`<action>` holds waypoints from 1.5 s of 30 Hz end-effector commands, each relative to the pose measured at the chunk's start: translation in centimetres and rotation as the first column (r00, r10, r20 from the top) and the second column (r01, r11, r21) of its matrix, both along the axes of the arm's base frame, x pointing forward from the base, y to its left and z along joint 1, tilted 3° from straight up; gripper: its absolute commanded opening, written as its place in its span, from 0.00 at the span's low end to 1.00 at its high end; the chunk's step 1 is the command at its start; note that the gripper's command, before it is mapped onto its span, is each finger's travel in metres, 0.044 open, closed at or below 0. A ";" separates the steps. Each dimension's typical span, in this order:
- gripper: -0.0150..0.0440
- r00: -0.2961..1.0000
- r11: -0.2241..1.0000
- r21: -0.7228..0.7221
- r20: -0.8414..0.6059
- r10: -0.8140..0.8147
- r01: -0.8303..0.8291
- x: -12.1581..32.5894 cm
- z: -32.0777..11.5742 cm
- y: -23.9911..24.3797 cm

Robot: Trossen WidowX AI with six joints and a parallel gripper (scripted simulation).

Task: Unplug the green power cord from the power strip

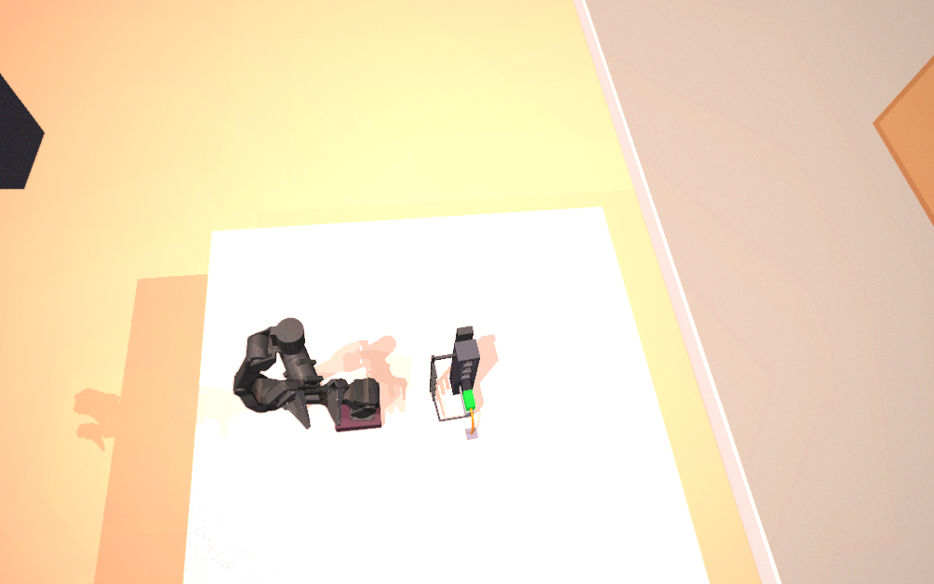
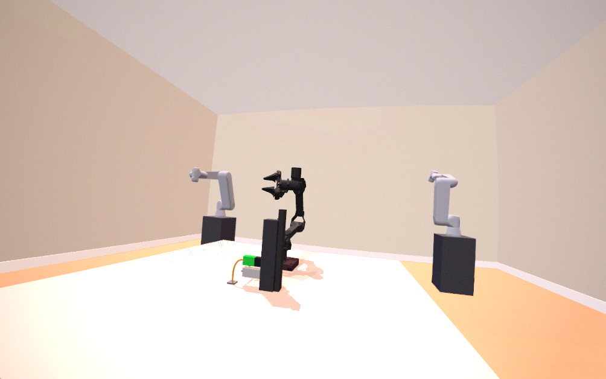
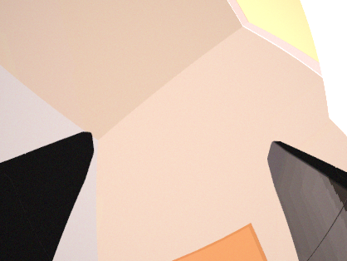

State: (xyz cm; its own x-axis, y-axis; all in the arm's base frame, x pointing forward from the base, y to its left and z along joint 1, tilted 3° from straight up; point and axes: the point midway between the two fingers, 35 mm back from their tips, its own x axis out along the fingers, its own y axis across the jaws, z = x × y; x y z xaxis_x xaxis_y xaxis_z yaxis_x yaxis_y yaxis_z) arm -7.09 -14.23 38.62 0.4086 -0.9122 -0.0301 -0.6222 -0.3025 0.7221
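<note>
Green plug [image 1: 469, 399] seated — orange cord [image 1: 473, 418].

Top view overhead, exterior low and distant, wrist facing walls.

Matt green plug [image 1: 469, 398], smooth white table [image 1: 551, 482]

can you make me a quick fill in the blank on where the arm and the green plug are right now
1. The claw is ____, with nothing between its fingers.
2. The green plug sits ____ the power strip, not yet pulled out.
3. An ____ cord curves from the plug down to the white table.
4. The claw is held high ____ the plug, touching neither plug nor strip.

Missing words: open; in; orange; above
</note>
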 end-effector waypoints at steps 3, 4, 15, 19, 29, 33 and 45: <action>0.80 0.992 0.999 -0.016 -0.115 0.045 -0.047 2.6 0.5 0.5; 0.75 0.978 0.996 -0.023 -0.193 0.075 -0.081 4.4 0.7 0.8; 0.53 0.516 0.903 0.127 -0.784 0.345 -0.411 21.1 -3.1 3.4; 0.53 0.253 0.829 0.265 -0.867 0.428 -0.493 26.0 -6.5 4.2; 0.53 -0.442 0.491 0.707 -0.705 0.555 -0.510 34.6 -18.7 6.4; 0.53 -0.638 0.283 0.855 -0.514 0.574 -0.434 36.1 -23.9 7.7; 0.53 -0.690 0.202 0.893 -0.440 0.575 -0.401 36.5 -25.7 8.2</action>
